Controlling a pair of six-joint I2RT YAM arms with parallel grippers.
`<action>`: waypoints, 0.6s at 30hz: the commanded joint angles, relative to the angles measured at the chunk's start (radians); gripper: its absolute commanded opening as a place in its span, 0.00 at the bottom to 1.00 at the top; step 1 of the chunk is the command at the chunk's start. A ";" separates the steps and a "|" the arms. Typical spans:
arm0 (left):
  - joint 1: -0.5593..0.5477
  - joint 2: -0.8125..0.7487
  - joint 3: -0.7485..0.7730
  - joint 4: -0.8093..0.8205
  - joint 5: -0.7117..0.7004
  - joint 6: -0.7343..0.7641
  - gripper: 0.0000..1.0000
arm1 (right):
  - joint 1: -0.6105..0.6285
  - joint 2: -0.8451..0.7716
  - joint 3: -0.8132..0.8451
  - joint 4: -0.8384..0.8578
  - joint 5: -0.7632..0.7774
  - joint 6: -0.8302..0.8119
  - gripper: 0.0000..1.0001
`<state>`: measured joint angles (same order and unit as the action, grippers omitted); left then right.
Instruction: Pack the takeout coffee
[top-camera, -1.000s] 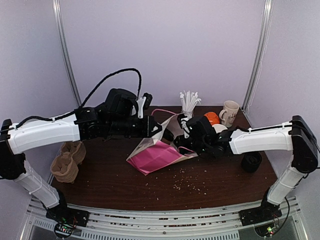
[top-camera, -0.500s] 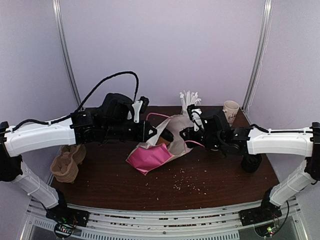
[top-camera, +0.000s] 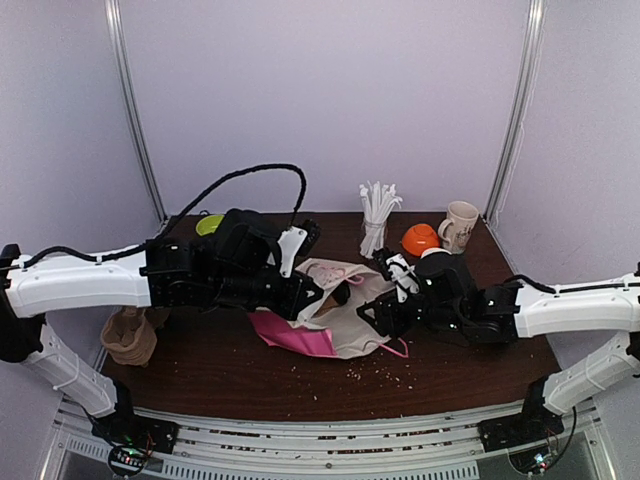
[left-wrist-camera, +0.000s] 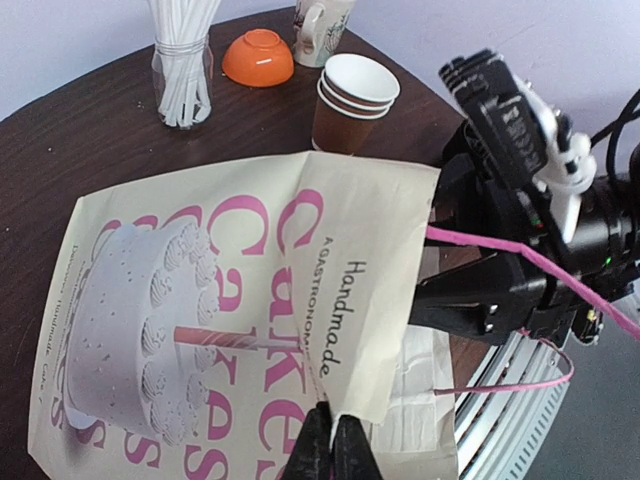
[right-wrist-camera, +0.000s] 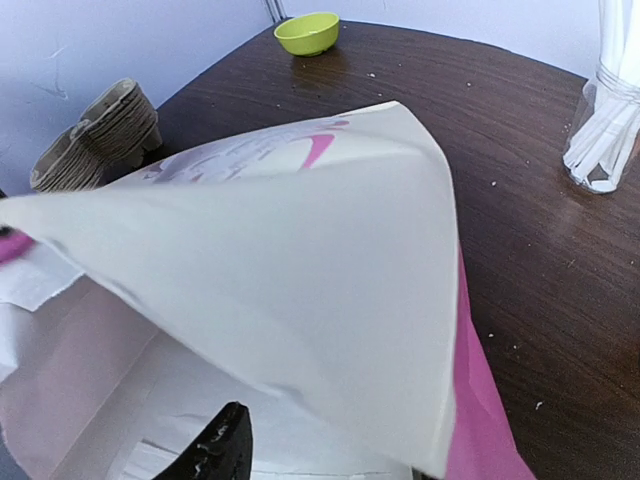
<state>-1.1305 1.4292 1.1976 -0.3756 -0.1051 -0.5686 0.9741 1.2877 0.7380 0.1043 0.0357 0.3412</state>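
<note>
We've got the bag (top-camera: 340, 300) held open: left gripper (left-wrist-camera: 333, 442) pinches its edge, right gripper (top-camera: 375, 315) beside it we can't read, cups (left-wrist-camera: 352, 105) beyond it unpacked.

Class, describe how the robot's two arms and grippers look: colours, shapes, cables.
Both arms have white tubular links and black joints. A black cable loops above the left arm; the right arm matches it in colour. The left gripper ends in two slim black fingers; the right gripper is black too, with a white plastic bracket on its wrist.
</note>
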 joint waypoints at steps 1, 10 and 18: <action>-0.026 -0.018 -0.017 -0.089 -0.054 0.063 0.00 | 0.026 -0.068 -0.021 0.014 0.031 -0.014 0.57; -0.026 -0.029 0.002 -0.090 -0.067 0.035 0.00 | 0.043 -0.123 -0.052 0.086 0.031 -0.004 0.57; -0.026 -0.014 0.055 -0.052 -0.071 -0.052 0.00 | 0.060 -0.068 -0.036 0.164 -0.020 0.018 0.53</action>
<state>-1.1568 1.4189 1.2030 -0.4454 -0.1661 -0.5591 1.0241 1.1919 0.6933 0.1913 0.0349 0.3420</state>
